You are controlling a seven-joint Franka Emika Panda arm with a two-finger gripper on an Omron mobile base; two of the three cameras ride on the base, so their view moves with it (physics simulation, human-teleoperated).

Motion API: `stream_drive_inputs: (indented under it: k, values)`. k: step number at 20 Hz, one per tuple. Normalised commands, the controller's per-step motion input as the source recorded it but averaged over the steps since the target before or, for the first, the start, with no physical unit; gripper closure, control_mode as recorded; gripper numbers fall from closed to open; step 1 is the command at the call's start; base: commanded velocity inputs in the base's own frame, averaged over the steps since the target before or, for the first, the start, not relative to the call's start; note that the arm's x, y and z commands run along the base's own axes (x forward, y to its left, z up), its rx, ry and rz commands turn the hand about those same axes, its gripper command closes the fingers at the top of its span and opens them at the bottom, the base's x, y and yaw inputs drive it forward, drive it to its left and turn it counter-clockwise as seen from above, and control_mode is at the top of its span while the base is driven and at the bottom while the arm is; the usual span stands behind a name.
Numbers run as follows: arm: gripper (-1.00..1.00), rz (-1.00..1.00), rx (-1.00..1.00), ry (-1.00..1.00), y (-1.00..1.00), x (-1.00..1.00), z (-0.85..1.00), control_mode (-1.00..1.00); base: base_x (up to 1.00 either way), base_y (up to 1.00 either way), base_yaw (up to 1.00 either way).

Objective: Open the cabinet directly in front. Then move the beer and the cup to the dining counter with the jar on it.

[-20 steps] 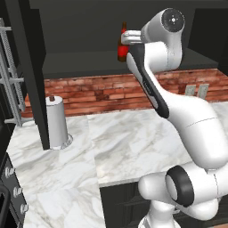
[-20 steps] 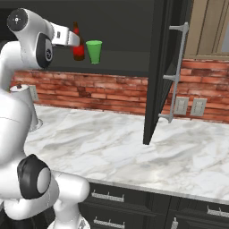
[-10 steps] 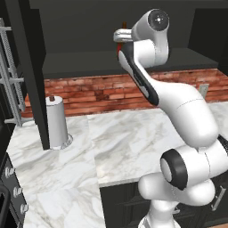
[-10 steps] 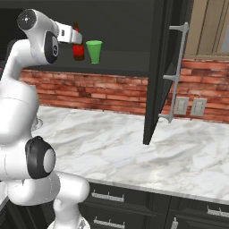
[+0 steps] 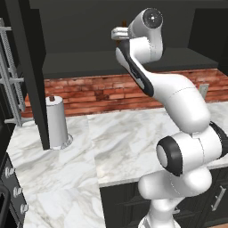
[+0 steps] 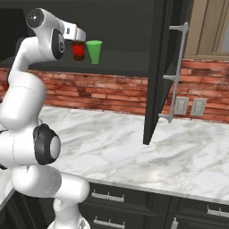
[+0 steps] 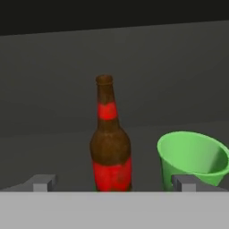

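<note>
The black cabinet (image 5: 84,62) stands open, both doors swung wide. On its shelf are the beer (image 6: 79,50), a brown bottle with a red label, and just to its right the green cup (image 6: 94,51). My gripper (image 6: 82,35) is open, raised to shelf height and reaching in just in front of the beer. In the hand view the beer (image 7: 110,143) stands upright in line with the gap between my fingertips (image 7: 42,182), slightly beyond them. The cup (image 7: 192,156) sits close to the right fingertip. The dining counter and the jar are out of view.
The left cabinet door (image 5: 31,67) and the right door (image 6: 161,67) jut out over the marble worktop (image 5: 120,138); their bar handles (image 6: 176,71) face outward. A white paper-towel roll (image 5: 57,122) stands under the left door. Red brick runs behind the worktop.
The arm has swung left in the left base view, and the hand has moved in closer to the beer. The jaws stay open. Bottle and cup have not moved.
</note>
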Motion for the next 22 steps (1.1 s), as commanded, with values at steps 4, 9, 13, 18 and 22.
stream_drive_inputs:
  k: [4,9,13,18,22]
  values:
    - [-1.0,0.0,0.0,0.0,0.0,0.33,0.0,-1.0,0.0,0.0,0.0]
    - [-1.0,0.0,0.0,0.0,0.0,0.38,0.0,-1.0,0.0,0.0,0.0]
    - [-1.0,0.0,0.0,0.0,0.01,0.33,0.0,-1.0,0.0,0.0,0.0]
    - [-1.0,0.0,0.0,0.0,0.07,0.33,0.0,-1.0,0.0,0.0,0.0]
    - [-1.0,0.0,0.0,0.0,0.07,0.25,0.0,-1.0,0.0,0.0,0.0]
